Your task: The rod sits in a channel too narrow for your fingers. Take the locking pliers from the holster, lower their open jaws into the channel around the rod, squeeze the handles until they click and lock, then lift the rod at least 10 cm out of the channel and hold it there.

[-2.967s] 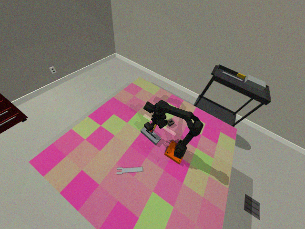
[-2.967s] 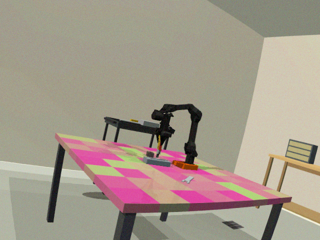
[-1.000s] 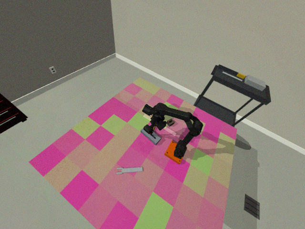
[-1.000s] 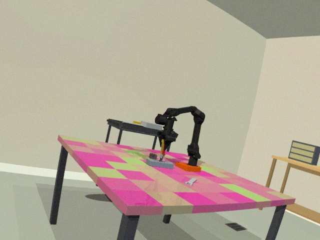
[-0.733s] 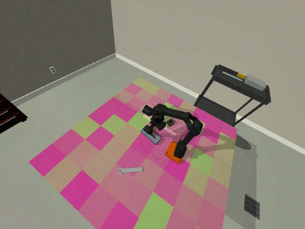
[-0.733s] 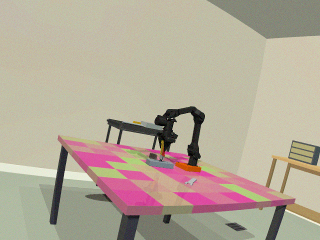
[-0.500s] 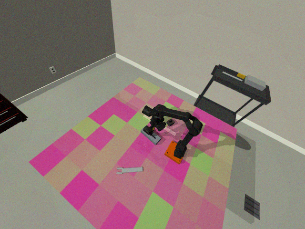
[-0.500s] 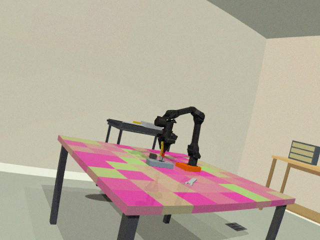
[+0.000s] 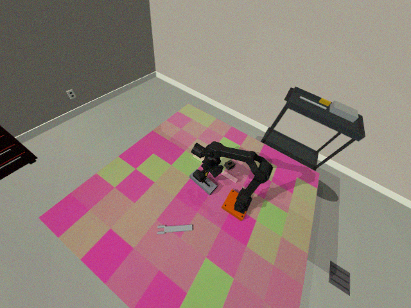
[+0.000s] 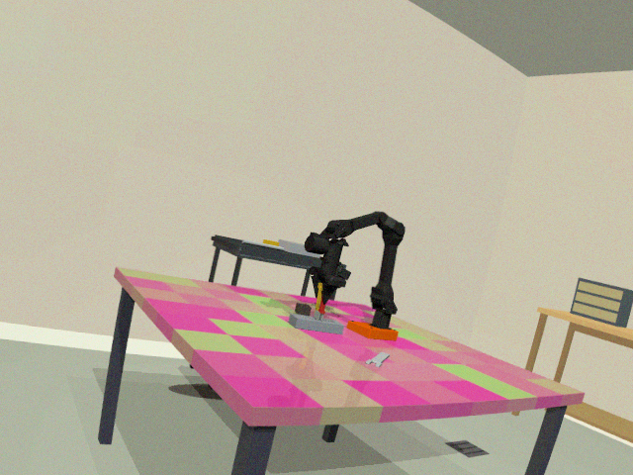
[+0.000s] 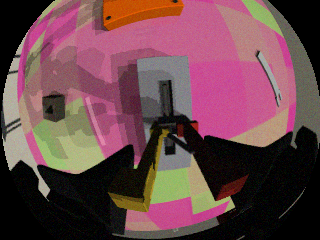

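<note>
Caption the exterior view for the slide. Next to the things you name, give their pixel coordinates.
Black arm's gripper (image 10: 321, 301) (image 11: 170, 146) holds yellow-and-red-handled pliers (image 10: 319, 296) (image 11: 152, 185) upright at the grey channel block (image 9: 210, 189) (image 10: 307, 324) (image 11: 180, 75).

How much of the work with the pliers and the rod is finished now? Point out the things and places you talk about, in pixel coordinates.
Done: the pliers (image 10: 319, 296) (image 11: 153, 172) are out of the holster (image 9: 229, 164) (image 10: 303, 309) (image 11: 54, 107), their yellow and red handles between the gripper's (image 11: 172, 175) fingers.
In hand: their jaws are at the slot of the grey block (image 9: 211, 190) (image 10: 332, 328) (image 11: 181, 75); how deep, I cannot tell.
Left: the handles are spread, so squeezing and locking, then lifting the rod and holding it.
</note>
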`<state>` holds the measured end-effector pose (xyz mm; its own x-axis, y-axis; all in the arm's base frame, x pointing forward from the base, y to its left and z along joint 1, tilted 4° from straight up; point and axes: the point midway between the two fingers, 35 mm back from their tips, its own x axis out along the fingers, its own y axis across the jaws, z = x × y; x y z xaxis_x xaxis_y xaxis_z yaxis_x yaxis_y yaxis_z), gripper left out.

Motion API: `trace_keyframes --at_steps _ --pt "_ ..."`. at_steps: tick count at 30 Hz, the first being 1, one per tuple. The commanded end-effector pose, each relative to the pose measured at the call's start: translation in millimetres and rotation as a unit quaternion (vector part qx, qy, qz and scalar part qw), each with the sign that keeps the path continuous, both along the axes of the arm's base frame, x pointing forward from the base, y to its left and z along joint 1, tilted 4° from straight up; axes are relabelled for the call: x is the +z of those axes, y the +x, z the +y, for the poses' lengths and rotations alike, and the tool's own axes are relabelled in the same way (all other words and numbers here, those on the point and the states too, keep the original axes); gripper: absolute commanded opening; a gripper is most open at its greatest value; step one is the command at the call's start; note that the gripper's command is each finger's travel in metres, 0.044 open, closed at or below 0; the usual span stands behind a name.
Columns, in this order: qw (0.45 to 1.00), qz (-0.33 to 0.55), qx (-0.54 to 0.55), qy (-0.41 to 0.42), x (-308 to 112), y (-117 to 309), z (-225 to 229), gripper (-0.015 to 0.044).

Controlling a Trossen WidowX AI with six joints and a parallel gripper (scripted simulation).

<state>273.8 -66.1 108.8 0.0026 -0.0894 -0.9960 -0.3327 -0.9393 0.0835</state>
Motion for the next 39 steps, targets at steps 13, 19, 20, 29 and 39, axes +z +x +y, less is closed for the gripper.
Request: trace_keyframes --at_steps 13,19,20,29,39 --pt "1.000 -0.001 0.001 -0.002 -0.3 1.1 1.0 0.0292" --pt "1.000 -0.001 0.001 -0.002 -0.3 1.3 1.6 0.0284" --pt "1.000 -0.001 0.001 -0.002 -0.3 1.4 1.7 0.0283" --pt "1.000 -0.001 0.001 -0.002 -0.4 1.7 2.6 0.0271" --pt "1.000 -0.001 0.001 -0.002 -0.4 2.0 3.7 0.0257"
